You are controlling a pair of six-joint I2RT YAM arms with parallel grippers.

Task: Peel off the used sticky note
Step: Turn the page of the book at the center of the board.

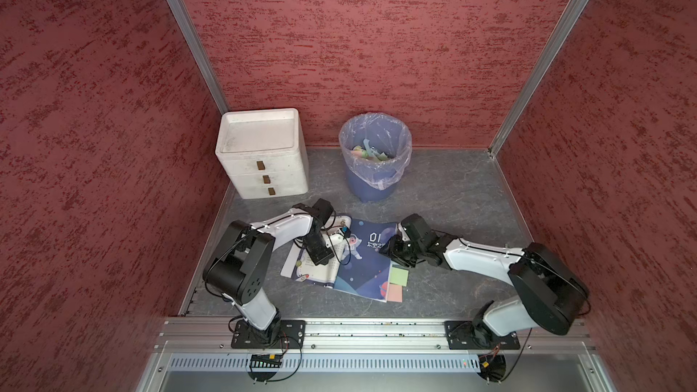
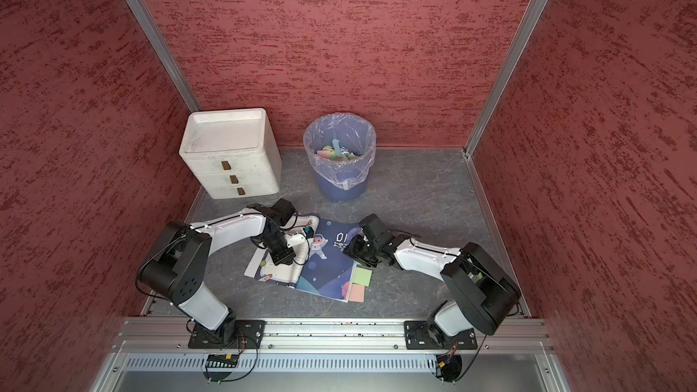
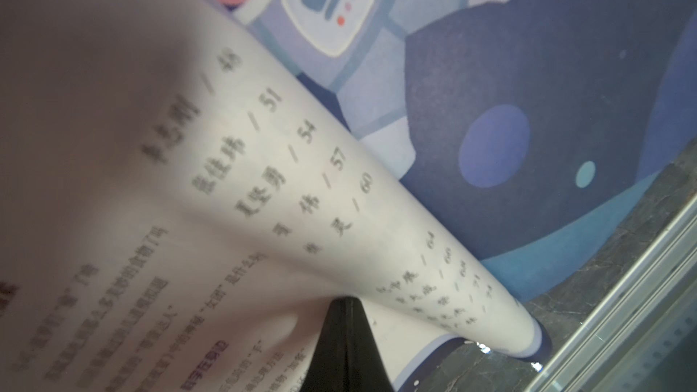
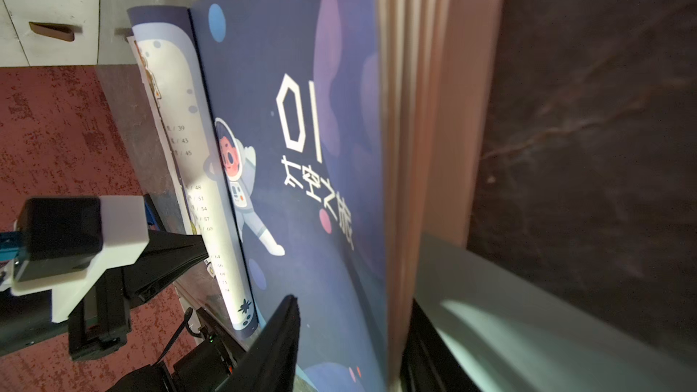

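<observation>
surface: grey marbled tabletop (image 1: 452, 197), matt, running from wall to wall.
room: red textured walls (image 1: 377, 50) on three sides, aluminium posts (image 1: 188, 32) in the back corners, and an aluminium rail (image 1: 377, 328) along the front with both arm bases bolted to it.
back left: white drawer unit (image 1: 264, 167) in the corner, three drawers with brown handles.
back middle: blue bin (image 1: 373, 186) with a clear liner and coloured paper scraps (image 1: 367, 152) inside; near the drawer unit, not touching it.
book (image 1: 362, 258): lies open at the middle front, with a dark blue astronaut page on the right and a white printed page arched up on the left.
green sticky note (image 1: 399, 276): sticks out past the book's right edge, near its front corner.
pink sticky note (image 1: 394, 293): on the same edge, right next to the green one on the rail side.
left gripper (image 3: 347, 345): jaws pressed together, tip down on the left page.
right gripper (image 4: 352, 301): at the book's right edge, just behind the green note. one finger (image 4: 279, 333) lies over the blue page, the other outside the page edges. the jaws stand apart; i cannot tell whether they pinch the pages.
</observation>
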